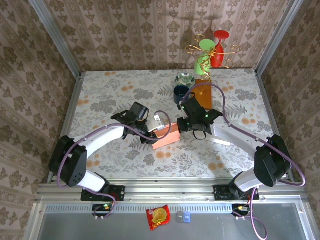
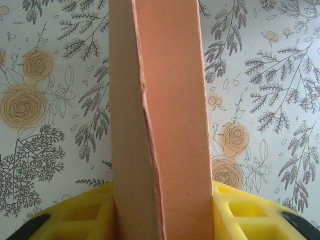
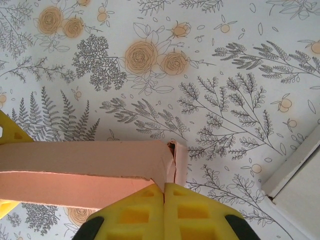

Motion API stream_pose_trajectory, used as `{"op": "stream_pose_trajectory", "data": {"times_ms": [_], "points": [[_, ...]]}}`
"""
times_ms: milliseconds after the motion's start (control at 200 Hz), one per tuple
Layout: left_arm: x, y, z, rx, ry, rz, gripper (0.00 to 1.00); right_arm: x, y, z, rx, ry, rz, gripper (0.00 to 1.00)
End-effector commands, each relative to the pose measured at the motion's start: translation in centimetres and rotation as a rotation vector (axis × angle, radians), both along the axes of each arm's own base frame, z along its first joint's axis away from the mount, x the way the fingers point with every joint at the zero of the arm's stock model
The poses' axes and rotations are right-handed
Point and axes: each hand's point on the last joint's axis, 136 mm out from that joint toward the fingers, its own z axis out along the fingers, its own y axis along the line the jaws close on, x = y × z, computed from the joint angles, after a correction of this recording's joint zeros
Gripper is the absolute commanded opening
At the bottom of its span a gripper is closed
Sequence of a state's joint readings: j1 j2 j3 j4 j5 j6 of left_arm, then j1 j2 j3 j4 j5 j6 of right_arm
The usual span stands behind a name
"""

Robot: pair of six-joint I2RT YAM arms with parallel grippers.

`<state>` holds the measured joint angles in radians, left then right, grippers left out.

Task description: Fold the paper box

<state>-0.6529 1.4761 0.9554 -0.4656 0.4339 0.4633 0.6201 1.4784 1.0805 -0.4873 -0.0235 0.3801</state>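
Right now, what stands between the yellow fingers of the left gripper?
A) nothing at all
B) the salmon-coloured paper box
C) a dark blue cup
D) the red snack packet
B: in the left wrist view, the paper box stands upright between the yellow fingers of the left gripper.
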Motion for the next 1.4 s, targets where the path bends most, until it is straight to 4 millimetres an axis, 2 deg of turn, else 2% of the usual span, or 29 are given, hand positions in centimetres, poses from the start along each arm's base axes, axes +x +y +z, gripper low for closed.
{"op": "stream_pose_trajectory", "data": {"times_ms": [0,140,440,810,940,1040,1190,1395], "points": [[0.8,0.6,-0.1,0.02,0.004,0.045,0.29,-1.0,-1.2,-0.2,-0.052,0.059,-0.053,0.0],[1.0,0.4,-0.2,0.025,0.001,0.04,0.3,-0.7,-0.9,0.9,-0.062,0.068,-0.041,0.0],[1.3,0.0,-0.5,0.048,-0.007,0.03,0.32,-1.1,-0.7,0.1,-0.079,0.146,-0.031,0.0],[1.8,0.0,-0.7,0.088,-0.033,0.033,0.36,-0.8,-0.6,1.5,-0.048,0.179,-0.026,0.0],[1.8,0.0,-0.8,0.092,-0.03,0.029,0.35,-1.0,-0.4,1.1,-0.054,0.202,-0.012,0.0],[1.8,-0.2,-0.6,0.081,-0.033,0.023,0.33,-0.8,-1.1,0.8,-0.091,0.181,-0.005,0.0],[1.7,-0.2,-0.6,0.078,-0.029,0.022,0.33,-0.8,-1.4,-0.6,-0.113,0.16,0.02,0.0],[2.4,-0.1,0.0,0.036,-0.016,0.075,0.4,-0.8,-2.0,-1.0,-0.112,0.111,-0.002,0.0]]}}
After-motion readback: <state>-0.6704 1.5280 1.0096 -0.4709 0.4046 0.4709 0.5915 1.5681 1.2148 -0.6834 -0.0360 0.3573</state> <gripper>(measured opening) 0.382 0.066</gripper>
